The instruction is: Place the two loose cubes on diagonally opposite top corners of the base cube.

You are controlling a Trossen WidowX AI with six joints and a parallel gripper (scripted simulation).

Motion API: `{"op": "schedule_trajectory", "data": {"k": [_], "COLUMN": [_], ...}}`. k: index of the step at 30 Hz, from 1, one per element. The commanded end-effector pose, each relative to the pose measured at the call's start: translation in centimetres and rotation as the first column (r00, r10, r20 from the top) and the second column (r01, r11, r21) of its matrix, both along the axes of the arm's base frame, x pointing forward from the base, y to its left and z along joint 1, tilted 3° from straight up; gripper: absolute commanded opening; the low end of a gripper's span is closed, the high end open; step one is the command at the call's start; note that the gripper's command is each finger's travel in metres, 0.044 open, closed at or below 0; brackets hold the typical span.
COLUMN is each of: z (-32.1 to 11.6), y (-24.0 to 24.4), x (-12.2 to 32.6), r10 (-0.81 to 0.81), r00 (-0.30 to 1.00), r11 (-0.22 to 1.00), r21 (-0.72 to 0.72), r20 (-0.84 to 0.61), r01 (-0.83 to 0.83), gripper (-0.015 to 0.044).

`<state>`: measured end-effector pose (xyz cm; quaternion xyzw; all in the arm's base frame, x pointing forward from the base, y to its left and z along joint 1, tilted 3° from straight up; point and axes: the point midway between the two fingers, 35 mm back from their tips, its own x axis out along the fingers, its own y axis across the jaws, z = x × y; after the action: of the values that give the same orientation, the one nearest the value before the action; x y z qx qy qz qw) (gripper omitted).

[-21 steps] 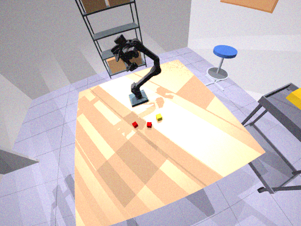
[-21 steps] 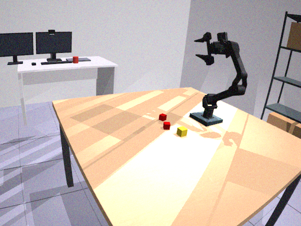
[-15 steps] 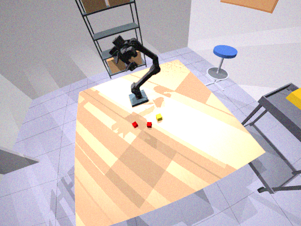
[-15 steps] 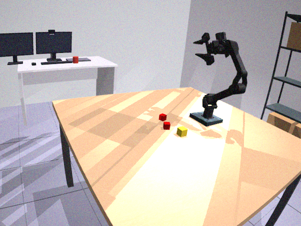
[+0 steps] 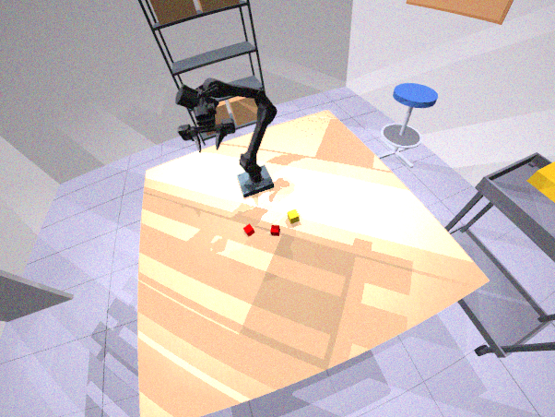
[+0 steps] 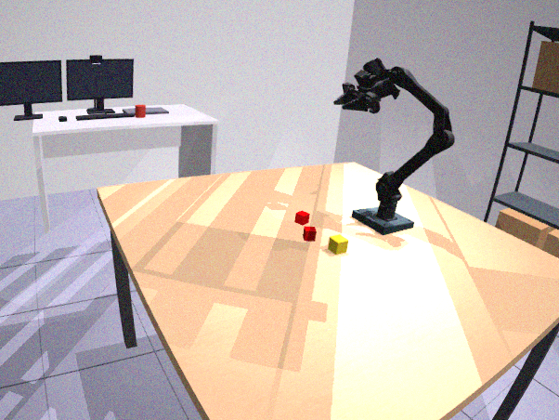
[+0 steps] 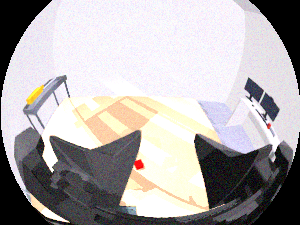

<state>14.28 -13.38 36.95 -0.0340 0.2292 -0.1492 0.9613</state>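
End effector (image 5: 208, 137) apparently open, aloft

Two red cubes (image 5: 249, 230); yellow cube (image 5: 293, 215)

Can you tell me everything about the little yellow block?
The yellow cube is small, plain and solid-looking, with flat faces and sharp edges. It sits level on the wooden table, near the arm's base. Nothing else touches it: the two red cubes lie apart beside it, and the open gripper is high above.
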Motion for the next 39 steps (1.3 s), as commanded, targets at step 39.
{"op": "schedule_trajectory", "data": {"k": [39], "z": [-23.7], "y": [-0.2], "x": [12.9], "r10": [-0.412], "r00": [0.341], "r11": [0.220], "r21": [0.272], "r20": [-0.845], "r01": [0.937], "gripper": [0.0265]}}
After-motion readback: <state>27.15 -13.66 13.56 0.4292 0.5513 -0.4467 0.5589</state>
